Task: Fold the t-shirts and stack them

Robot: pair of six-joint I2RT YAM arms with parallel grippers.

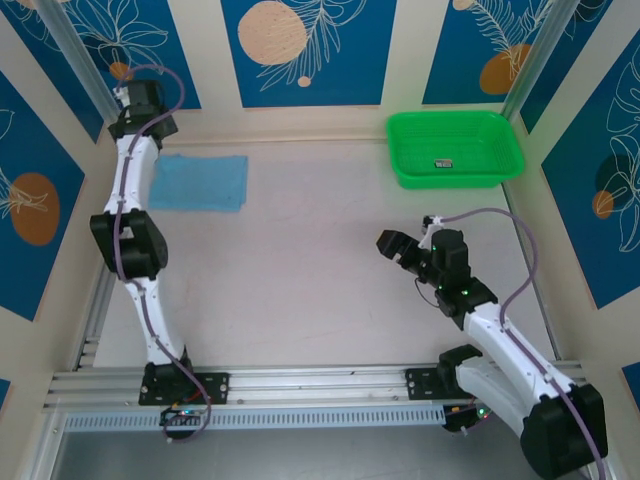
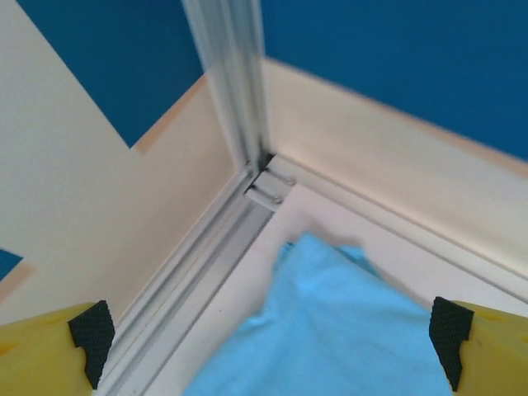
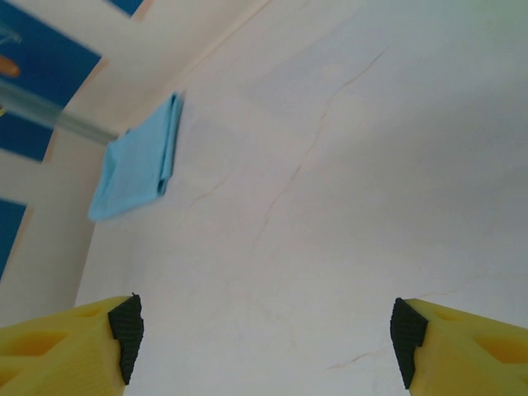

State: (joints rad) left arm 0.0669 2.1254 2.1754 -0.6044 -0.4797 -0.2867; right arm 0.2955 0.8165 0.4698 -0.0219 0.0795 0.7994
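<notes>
1 folded blue t-shirt (image 1: 199,182), 1 green basket (image 1: 408,152)

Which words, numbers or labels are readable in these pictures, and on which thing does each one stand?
No text is readable.
Small dark label inside the basket: too small to read.
Folded t-shirt: no lettering shows on the visible side.
</notes>
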